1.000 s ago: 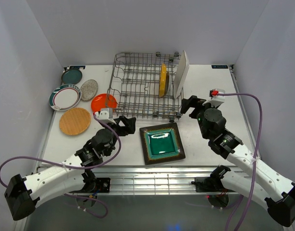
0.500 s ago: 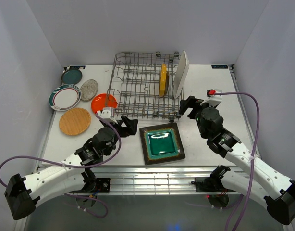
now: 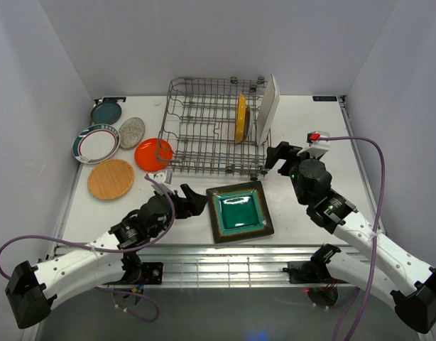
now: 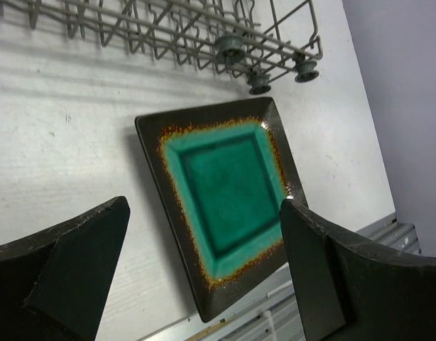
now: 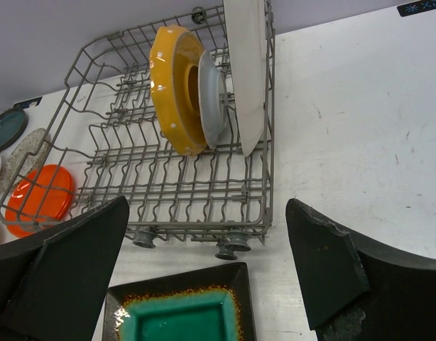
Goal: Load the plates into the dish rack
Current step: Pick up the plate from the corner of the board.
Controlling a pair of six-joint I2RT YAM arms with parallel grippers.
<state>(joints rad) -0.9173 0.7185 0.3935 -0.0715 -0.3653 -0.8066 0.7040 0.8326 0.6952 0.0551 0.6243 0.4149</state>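
**Top view:** high, behind the arm bases (image 3: 143, 273), looking down and forward over the whole table (image 3: 303, 128).

**Left wrist view:** close and low, looking down across the square plate (image 4: 225, 192) to the near edge of the rack (image 4: 231, 48).

**Right wrist view:** close, facing the rack from its near right side, the plate's far edge at the bottom.

All three share the plate and the rack's near edge.

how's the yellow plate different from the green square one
The yellow plate is round; the green square plate has straight sides and a dark rim. The yellow plate stands on edge in the dish rack; the green square plate lies flat on the table. Neither is held.
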